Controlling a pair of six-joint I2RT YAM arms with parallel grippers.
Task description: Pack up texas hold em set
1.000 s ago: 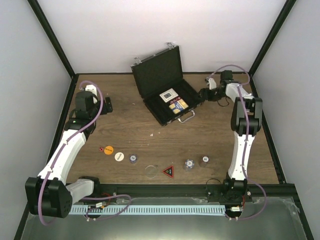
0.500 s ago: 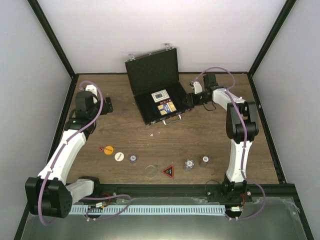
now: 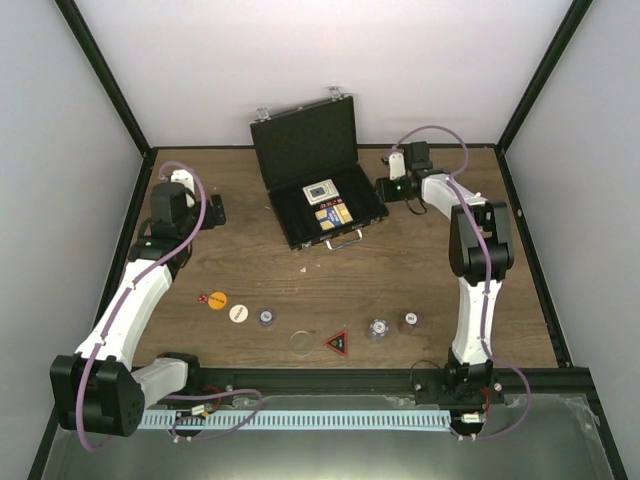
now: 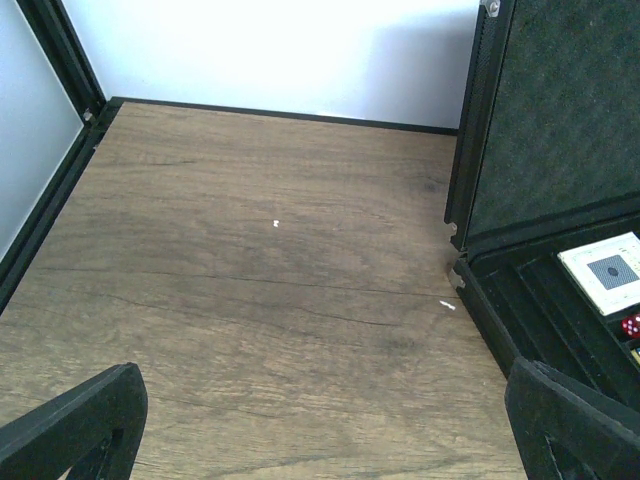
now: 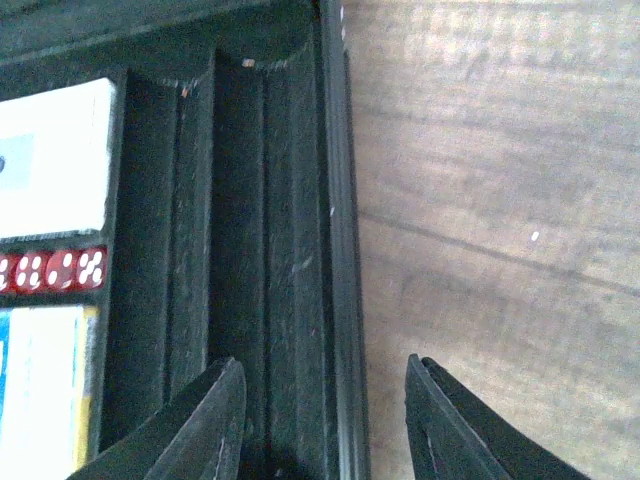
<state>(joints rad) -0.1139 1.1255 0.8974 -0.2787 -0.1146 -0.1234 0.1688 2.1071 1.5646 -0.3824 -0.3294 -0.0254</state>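
The black case (image 3: 372,208) lies open at the back centre with its lid (image 3: 305,145) upright. Inside are two card decks (image 3: 322,190) and a row of red dice (image 5: 55,270). My right gripper (image 3: 383,190) is at the case's right side, its jaws (image 5: 323,365) open and straddling the case's right wall (image 5: 340,250) without touching it. My left gripper (image 4: 320,440) hangs wide open over bare wood left of the case. Near the front lie an orange chip (image 3: 217,298), white chip (image 3: 238,312), purple-grey chip (image 3: 266,318) and a red-black triangle (image 3: 337,343).
A red die (image 3: 202,298) sits beside the orange chip. A clear disc (image 3: 301,342) and two more chip stacks (image 3: 377,329) lie along the front. Black frame rails edge the table on the left, right and back.
The case has slid left and turned a little, with the right gripper moving left alongside it. The right jaws have narrowed around the case wall. The left arm has not moved.
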